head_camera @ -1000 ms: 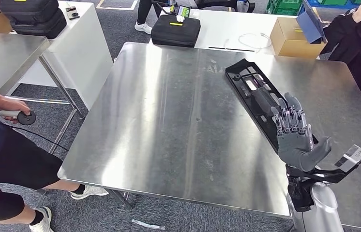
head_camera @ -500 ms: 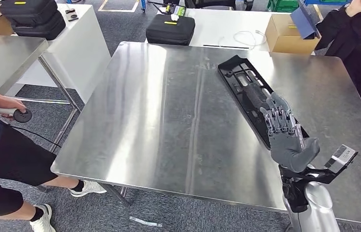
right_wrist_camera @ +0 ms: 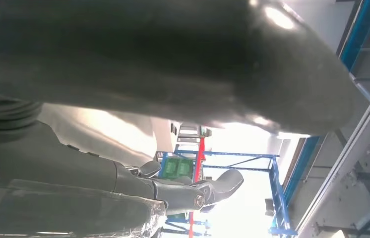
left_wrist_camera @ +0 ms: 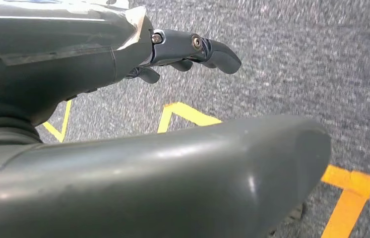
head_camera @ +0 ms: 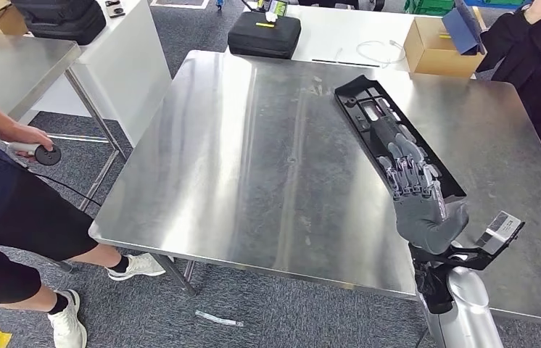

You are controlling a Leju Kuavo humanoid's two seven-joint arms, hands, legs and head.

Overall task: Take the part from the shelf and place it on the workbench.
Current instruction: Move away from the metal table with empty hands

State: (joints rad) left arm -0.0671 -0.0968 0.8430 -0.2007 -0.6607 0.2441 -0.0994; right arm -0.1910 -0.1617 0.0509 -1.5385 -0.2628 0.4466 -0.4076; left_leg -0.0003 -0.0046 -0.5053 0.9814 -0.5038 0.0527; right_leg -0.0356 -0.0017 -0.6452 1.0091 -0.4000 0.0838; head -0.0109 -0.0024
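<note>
Black case and cardboard box flank workbench.

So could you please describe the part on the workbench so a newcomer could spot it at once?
Find the large steel workbench in the middle. Toward its right side, the right hand is over a long black plastic part lying diagonally. It is the one dark, slotted strip on that bare metal.

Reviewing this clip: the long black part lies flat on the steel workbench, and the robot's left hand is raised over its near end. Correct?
Not quite: it is the right hand, not the left, as the head view shows. The long black part does lie flat on the steel workbench, with that hand raised over its near end.
</note>
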